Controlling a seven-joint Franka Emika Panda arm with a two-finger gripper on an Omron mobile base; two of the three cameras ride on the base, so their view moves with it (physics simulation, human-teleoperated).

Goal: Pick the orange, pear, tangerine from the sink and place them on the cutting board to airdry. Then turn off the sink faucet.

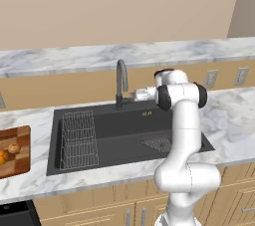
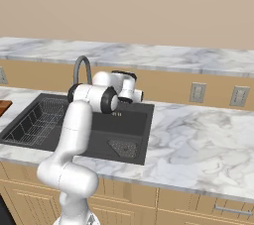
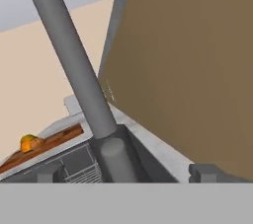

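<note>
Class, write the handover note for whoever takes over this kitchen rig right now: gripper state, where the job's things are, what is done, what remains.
Gripper: open, holding nothing, at the base of the sink faucet, fingertips either side of its stem.
Sink: no fruit visible in the basin; wire rack at one side, drain grate on the floor.
Cutting board: on the counter beside the sink, with orange-coloured fruit on it; I cannot tell how many pieces, nor pick out a pear.
Done: fruit appears moved.
Left: turn off the faucet; whether water runs cannot be told.
</note>
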